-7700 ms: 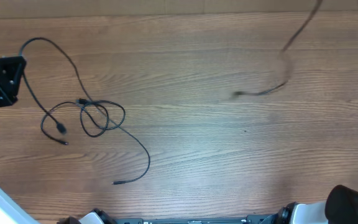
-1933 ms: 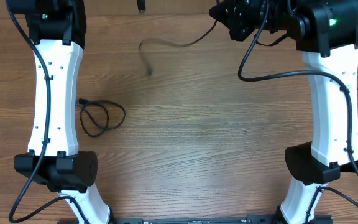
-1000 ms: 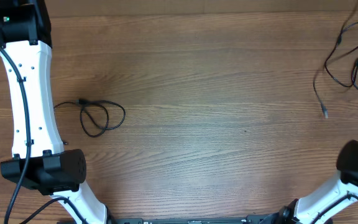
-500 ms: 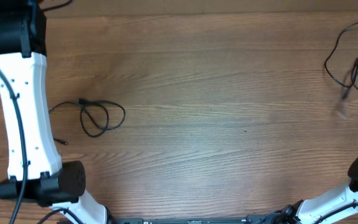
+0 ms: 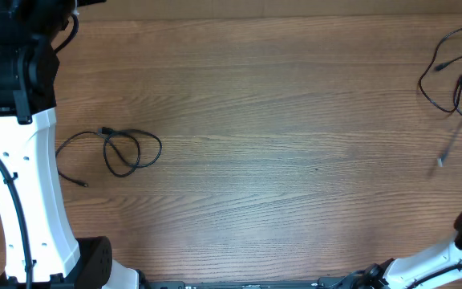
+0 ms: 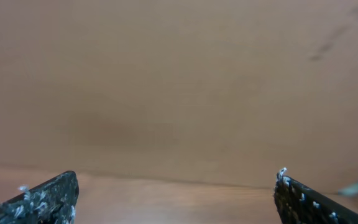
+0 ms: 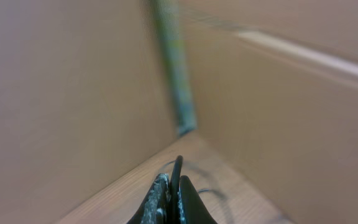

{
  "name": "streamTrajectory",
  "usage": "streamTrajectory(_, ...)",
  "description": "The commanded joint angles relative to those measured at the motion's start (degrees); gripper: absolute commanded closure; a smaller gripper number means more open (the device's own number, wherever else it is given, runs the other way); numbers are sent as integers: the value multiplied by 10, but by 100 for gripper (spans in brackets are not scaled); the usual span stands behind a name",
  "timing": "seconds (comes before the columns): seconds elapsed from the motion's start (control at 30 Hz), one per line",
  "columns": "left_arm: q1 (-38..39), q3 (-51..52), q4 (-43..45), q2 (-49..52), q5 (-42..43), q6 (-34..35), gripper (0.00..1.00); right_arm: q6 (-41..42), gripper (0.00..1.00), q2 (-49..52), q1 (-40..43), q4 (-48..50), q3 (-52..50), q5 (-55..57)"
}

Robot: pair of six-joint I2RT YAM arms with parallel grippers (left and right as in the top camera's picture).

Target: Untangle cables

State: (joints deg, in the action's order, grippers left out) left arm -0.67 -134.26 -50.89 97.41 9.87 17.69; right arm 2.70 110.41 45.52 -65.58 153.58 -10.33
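Cable [image 7: 176, 167] in right end effector [image 7: 171, 185]; other cable [image 5: 123, 151] well apart.

Prob. robot lab bench: wood table [image 5: 279, 120], white left arm [image 5: 26, 193] & right arm [image 5: 427, 263], brown board walls [image 6: 166, 93].

right gripper [image 7: 171, 202] pinching cable [image 7: 177, 167], wooden table [image 7: 120, 202]

Wood-grain tabletop [image 5: 279, 120] w/ plain tan walls [image 7: 61, 81] — vertical corner seam [image 7: 173, 68], soft even light
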Motion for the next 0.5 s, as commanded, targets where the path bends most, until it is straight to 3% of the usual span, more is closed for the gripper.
streamTrajectory(0.0,13,-6,-16,-1,-93,-24,0,51,96,-13,45,7,2,86)
streamTrajectory(0.17,35,-6,-36,-1,-137,-45,0,95,96,-3,119,7,-24,88)
streamTrajectory(0.47,41,-6,-68,-1,-133,-53,0,96,96,-1,169,112,-230,2)
